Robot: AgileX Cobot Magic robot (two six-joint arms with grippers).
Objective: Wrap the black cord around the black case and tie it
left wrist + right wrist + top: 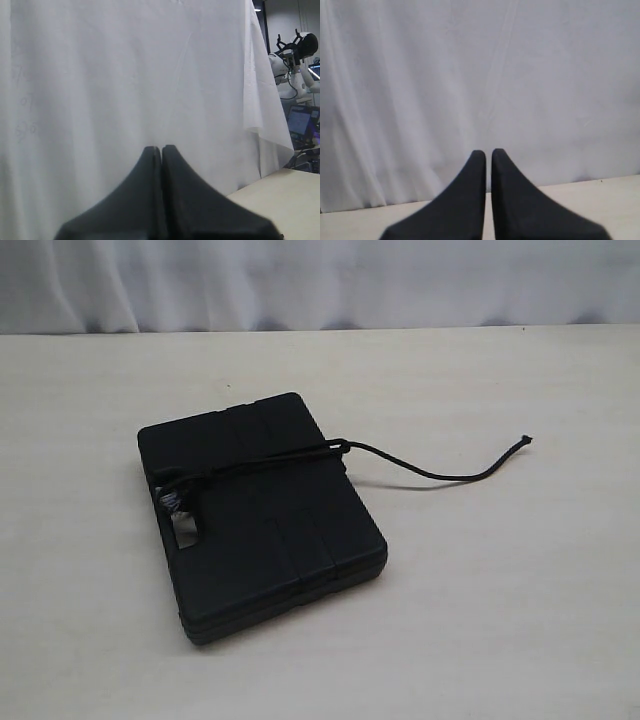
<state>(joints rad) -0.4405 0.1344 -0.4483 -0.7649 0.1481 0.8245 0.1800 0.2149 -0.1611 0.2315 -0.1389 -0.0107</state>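
The black cord (450, 478) looks limp; take its free tail; black case (270, 530) seems rigid; left gripper (162, 148), right gripper (488, 151) clenched, empty.

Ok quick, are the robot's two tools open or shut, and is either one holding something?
Left tool: closed, holding nothing.
Right tool: closed, holding nothing.

Matte black two-fingered claw (488, 152) in the foreground, tapering tips drawn together with only a thin slit between. Aimed at a white, softly folded fabric curtain (480, 75). Narrow strip of pale beige table (600, 189) meeting the curtain's hem.
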